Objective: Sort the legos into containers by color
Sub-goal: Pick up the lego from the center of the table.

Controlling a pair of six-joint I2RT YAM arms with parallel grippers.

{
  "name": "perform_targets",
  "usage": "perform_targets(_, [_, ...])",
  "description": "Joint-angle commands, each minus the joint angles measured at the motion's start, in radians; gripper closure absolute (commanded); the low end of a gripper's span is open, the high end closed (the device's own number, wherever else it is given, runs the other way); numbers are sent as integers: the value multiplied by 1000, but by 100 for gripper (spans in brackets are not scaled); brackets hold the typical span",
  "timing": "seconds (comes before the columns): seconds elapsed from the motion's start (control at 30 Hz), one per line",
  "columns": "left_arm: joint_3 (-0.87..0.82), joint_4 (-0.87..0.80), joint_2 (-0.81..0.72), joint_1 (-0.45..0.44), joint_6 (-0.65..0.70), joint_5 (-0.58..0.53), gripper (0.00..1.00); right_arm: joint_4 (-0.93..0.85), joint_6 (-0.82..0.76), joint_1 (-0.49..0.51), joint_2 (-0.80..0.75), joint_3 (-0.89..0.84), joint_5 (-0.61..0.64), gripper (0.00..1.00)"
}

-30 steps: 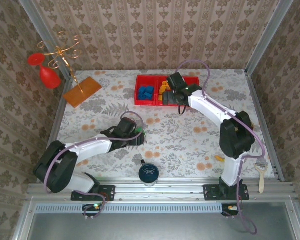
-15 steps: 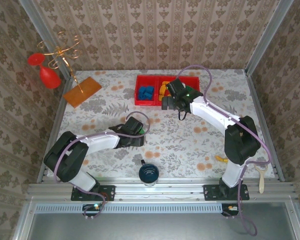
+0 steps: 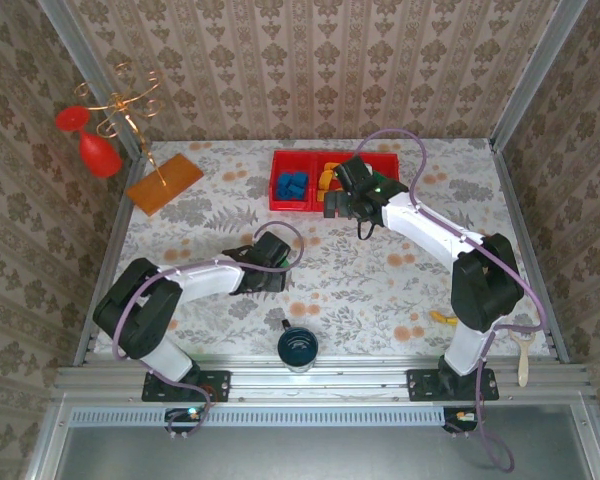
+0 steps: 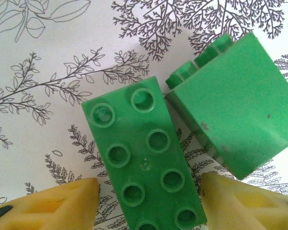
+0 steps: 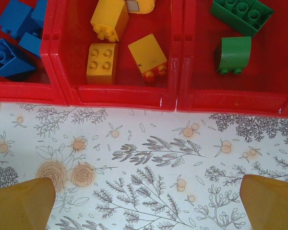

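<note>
L end effector (image 4: 146,211) sits low over the tabletop (image 4: 48,72), left of centre. It's approx half-open, fingers (image 4: 53,206) straddling a flat green brick (image 4: 144,158), studs up. A sliver of tabletop shows by the left finger, so nothing gripped yet, I'd say. Second green brick (image 4: 230,110) lies on its side just right of it, touching or nearly; can't tell which.

Step in hand, by my read: pick-up of that flat brick. Next move: pinch across its long sides, lift straight up, carry far-right to the red tray (image 5: 120,96). Green compt is at the tray's right end, w/ two green ones (image 5: 240,14) in it. Blue bricks (image 5: 9,52) are in the left compt, yellow-orange bricks (image 5: 103,62) in the middle.

R end effector (image 5: 146,206) hovers just near of the tray's front wall, wide open, empty.

Room: the right finger has little clearance to the tipped brick and may nudge it. R arm (image 3: 430,225) lies across the way to the green compt, so it likely must clear first. Dark cup (image 3: 298,346) at the near edge is well apart.
</note>
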Motion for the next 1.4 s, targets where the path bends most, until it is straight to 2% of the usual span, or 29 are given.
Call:
perform_targets(0.0, [18,69,56,2,9,-12,41,13,21,3,-28,-5,26,0])
perform_targets(0.2, [46,76,88,10,18,-12,42,10,23,3,-25,-1,23,0])
perform_targets(0.47, [41,68,85,15,20,-3,71,3,26,3,-20,2,18,0])
perform_targets(0.53, [39,65,77,14,20,-3,75,4,26,3,-20,2,17,0])
perform_targets(0.9, [37,52,44,13,29,5,81,5,32,3,-25,3,15,0])
perform_targets(1.37, [43,13,-25,13,41,-18,82,5,39,3,-44,-6,28,0])
